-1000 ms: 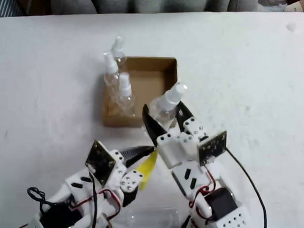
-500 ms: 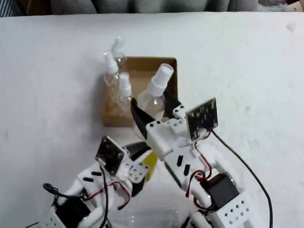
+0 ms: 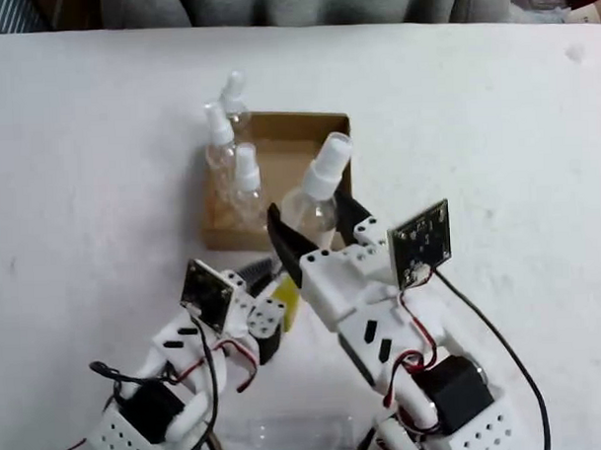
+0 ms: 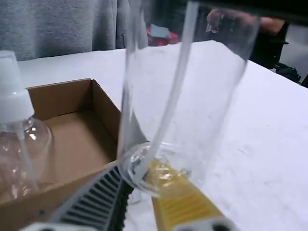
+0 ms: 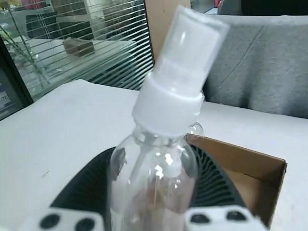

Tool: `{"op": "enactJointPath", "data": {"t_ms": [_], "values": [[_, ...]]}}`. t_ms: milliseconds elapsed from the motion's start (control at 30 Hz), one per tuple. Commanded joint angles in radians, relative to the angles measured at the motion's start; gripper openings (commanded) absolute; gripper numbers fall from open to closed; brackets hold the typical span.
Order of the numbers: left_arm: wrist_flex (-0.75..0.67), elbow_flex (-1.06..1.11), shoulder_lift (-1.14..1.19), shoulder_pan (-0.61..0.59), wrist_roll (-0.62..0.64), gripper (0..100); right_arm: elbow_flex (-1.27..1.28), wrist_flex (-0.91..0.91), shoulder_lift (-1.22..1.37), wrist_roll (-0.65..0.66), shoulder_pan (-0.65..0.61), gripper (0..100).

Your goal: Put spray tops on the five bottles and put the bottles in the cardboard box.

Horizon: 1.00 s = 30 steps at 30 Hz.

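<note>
My right gripper (image 3: 315, 224) is shut on a clear bottle (image 3: 316, 190) with a white spray top (image 5: 178, 72), held tilted over the near right corner of the cardboard box (image 3: 307, 136). Three capped bottles (image 3: 242, 178) stand along the box's left side. My left gripper (image 3: 271, 287) sits just before the box, its black and yellow fingers (image 4: 183, 207) open under the base of the held bottle (image 4: 183, 96). In the left wrist view the box (image 4: 72, 125) holds a capped bottle (image 4: 17, 139).
A clear plastic container (image 3: 298, 434) lies at the table's near edge between the two arms. The white table (image 3: 495, 129) stretches open to the right and left of the box. Grey fabric runs along the far edge.
The right arm carried the capped bottle left and forward, over the box's near right corner. The left gripper moved forward toward the box, under the bottle's base.
</note>
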Motion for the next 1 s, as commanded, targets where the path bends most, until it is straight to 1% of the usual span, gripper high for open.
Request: {"op": "enactJointPath", "data": {"t_ms": [0, 100, 200, 333, 400, 467, 567, 733, 867, 967], "values": [[-0.046, -0.021, -0.019, 0.008, 0.009, 2, 0.003, -0.156, 0.021, 0.0, 0.016, 1.5], [-0.044, -0.021, -0.019, 0.028, 0.009, 2, 0.06, -0.351, 0.081, 0.002, 0.024, 1.5], [-0.044, -0.021, -0.019, 0.024, 0.009, 2, 0.095, -0.509, 0.189, 0.002, 0.018, 1.5], [-0.044, -0.02, -0.019, 0.022, 0.009, 2, 0.097, -0.661, 0.375, -0.006, 0.018, 1.5], [-0.044, -0.02, -0.019, 0.021, 0.009, 2, 0.097, -0.687, 0.452, -0.006, 0.016, 1.5], [-0.046, -0.02, -0.019, 0.019, 0.009, 2, 0.097, -0.668, 0.493, -0.006, 0.015, 1.5], [-0.049, -0.018, -0.019, 0.01, 0.009, 2, 0.097, -0.588, 0.475, -0.006, 0.018, 1.5], [-0.054, -0.018, -0.019, -0.016, 0.009, 2, 0.097, -0.384, 0.318, -0.003, 0.01, 1.5], [-0.055, -0.018, -0.019, -0.021, 0.009, 2, 0.097, -0.206, 0.171, 0.002, -0.036, 1.5], [-0.054, -0.018, -0.019, -0.019, 0.009, 2, 0.103, -0.151, 0.096, 0.005, -0.051, 1.5]]}}
